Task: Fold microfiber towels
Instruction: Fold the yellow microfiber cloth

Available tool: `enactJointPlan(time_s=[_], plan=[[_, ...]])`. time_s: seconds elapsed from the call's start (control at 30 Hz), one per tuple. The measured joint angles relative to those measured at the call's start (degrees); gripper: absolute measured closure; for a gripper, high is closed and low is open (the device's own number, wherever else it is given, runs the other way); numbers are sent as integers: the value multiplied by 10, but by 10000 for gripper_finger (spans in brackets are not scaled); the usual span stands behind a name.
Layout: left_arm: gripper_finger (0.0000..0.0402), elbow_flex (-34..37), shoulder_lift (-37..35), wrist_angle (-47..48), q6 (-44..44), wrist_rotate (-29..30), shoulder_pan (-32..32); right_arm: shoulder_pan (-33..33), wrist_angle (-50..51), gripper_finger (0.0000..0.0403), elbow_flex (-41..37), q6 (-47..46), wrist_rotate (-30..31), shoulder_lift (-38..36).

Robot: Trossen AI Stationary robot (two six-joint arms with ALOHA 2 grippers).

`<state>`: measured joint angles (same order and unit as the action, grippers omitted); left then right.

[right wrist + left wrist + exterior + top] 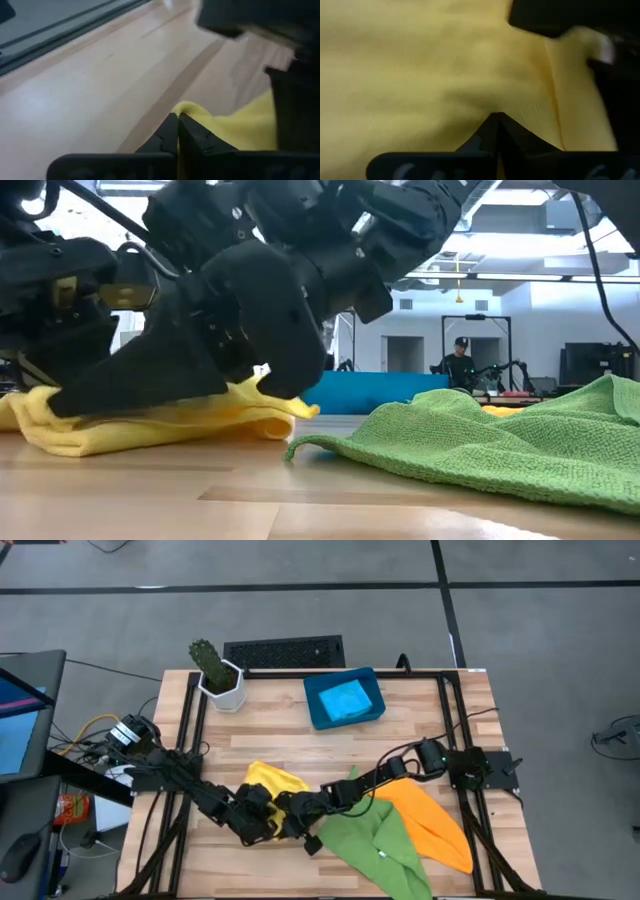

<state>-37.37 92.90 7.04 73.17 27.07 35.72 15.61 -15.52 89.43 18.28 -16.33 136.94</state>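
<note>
yellow towel (420, 75) seemingly pinched in both claws

The yellow towel (435, 70) is soft cloth with a fine, matt weave. The green towel (500, 445) shows a rougher, nubby microfibre pile. The surface (100, 85) is pale wood, smooth with a slight sheen. Both grippers' housings look like matt black plastic.
</note>
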Motion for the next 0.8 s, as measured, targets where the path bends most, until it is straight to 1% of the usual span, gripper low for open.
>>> enactJointPlan(time_s=[0.2,0.3,0.4,0.5,0.6,0.7,0.8], plan=[[401,0,-4,-5,11,-16,7,-19,0,376,1,-17,2,-6],[401,-6,-7,1,14,-16,7,-24,16,367,1,-20,-1,-6],[401,-18,-11,12,9,-15,7,-23,24,347,1,-14,-6,-6],[401,-30,-11,56,8,-14,7,-20,25,325,1,-13,-22,-6],[401,-35,-11,74,8,-22,7,-14,28,302,1,-13,-20,-6],[401,-43,-15,94,10,-31,7,-10,32,275,1,-13,-18,-6],[401,-63,-32,144,10,-27,7,-10,39,243,11,-14,-18,-7]])
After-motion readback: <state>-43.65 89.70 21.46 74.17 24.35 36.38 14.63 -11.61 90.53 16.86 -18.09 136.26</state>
